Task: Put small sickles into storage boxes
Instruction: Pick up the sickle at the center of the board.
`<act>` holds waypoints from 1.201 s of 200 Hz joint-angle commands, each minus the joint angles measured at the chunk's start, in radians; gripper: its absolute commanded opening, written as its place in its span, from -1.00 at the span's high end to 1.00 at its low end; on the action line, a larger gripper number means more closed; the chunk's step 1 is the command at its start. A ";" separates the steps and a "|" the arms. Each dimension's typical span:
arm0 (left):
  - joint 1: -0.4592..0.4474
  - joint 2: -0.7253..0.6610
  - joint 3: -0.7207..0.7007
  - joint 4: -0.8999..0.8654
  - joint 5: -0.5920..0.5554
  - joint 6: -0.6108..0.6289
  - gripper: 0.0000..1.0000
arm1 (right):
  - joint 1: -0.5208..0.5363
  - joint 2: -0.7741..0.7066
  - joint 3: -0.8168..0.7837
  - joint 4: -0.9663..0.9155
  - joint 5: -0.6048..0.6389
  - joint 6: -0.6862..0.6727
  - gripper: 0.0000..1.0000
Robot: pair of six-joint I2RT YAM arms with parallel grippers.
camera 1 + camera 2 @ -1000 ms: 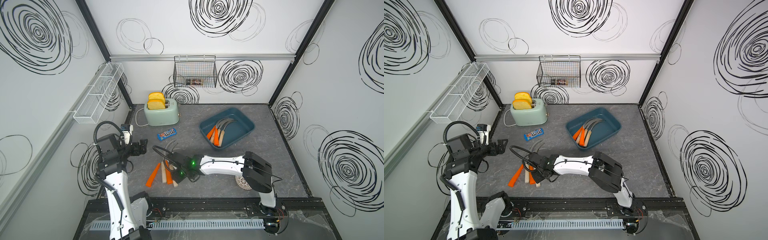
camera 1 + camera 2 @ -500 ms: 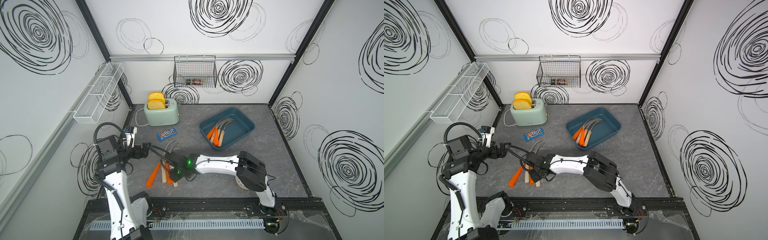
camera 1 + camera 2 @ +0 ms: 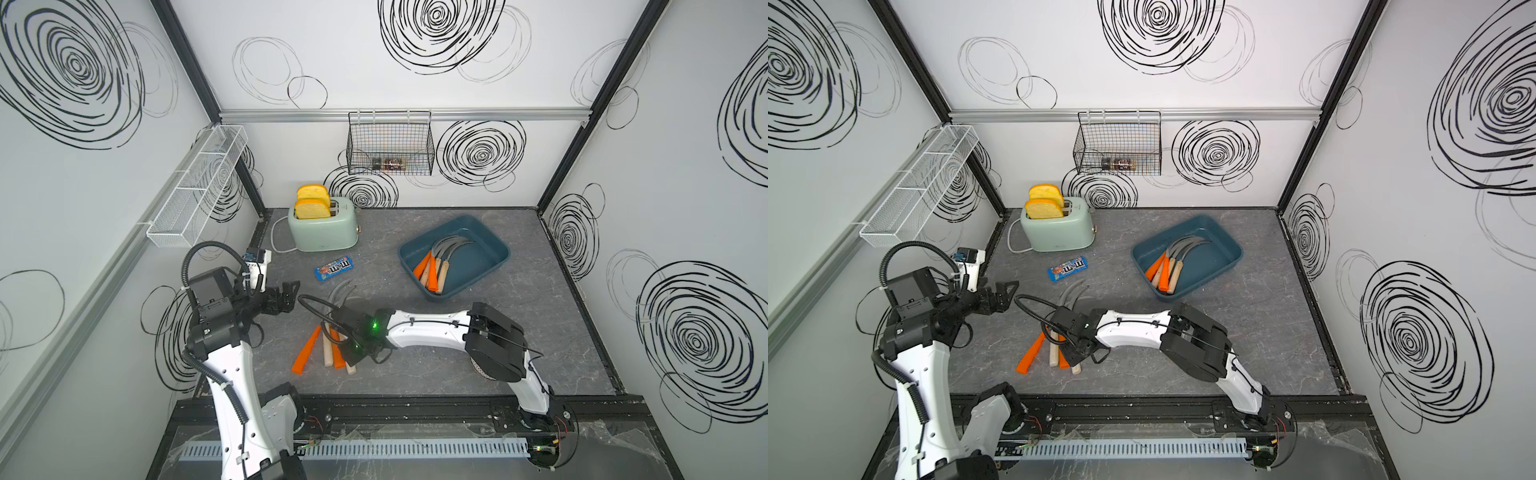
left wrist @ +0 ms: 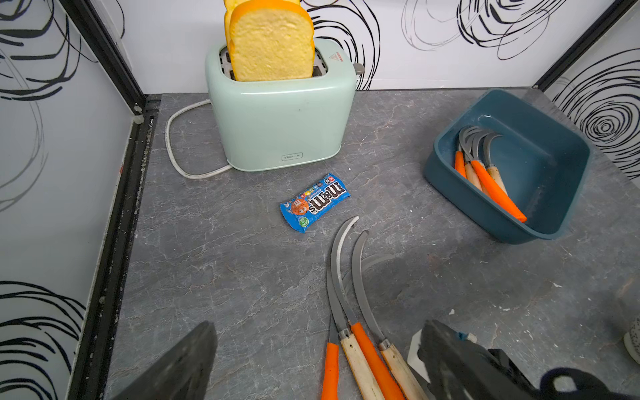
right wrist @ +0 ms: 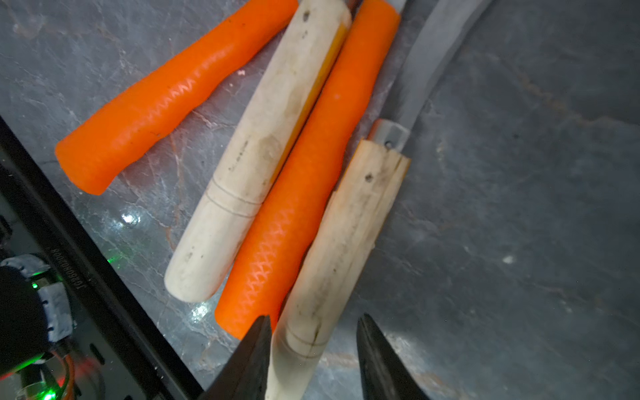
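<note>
The right jaws stand apart astride the butt of a wooden handle point(image 5: 332, 249). One tip is close against its side, and a strip of grey shows between the handle and the other tip. Nothing is clamped yet. This handle is outermost in a bundle of sickles point(image 3: 327, 353) lying on the surface point(image 3: 415, 374). It was probably chosen because a tip can drop down its free side. An orange handle point(image 5: 294, 194) presses against it on the side of the closer tip, so closing here could pinch both.

Beside the bundle, the left jaws hang wide apart and empty above the surface, clear of the work. Ahead of them, past the blade tips, lies a candy bag point(image 3: 333, 268), and farther on a toaster point(image 3: 324, 232) with two bread slices point(image 3: 312, 206). Well apart from the right jaws, a teal tray point(image 3: 473, 253) holds more sickles point(image 3: 434, 270). Their four handles are bunched against one wall, which leaves room for the rest.

The surface is dark grey and stone-patterned. White walls carry black swirls, with a wire basket point(image 3: 390, 141) at the back and a mesh shelf point(image 3: 195, 187) to one side.
</note>
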 commanded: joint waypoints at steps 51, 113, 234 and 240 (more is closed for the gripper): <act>0.009 -0.012 0.038 -0.020 0.027 -0.008 -0.92 | 0.005 0.046 0.053 -0.079 0.044 -0.010 0.11; 0.012 -0.012 0.046 -0.023 0.027 -0.007 -0.92 | 0.005 0.071 0.077 -0.132 0.095 -0.027 0.11; 0.012 -0.016 0.067 -0.030 0.031 -0.011 -0.92 | -0.007 0.024 -0.012 -0.172 0.212 -0.036 0.29; 0.012 -0.016 0.067 -0.030 0.031 -0.010 -0.92 | -0.009 0.019 -0.020 -0.173 0.220 -0.038 0.30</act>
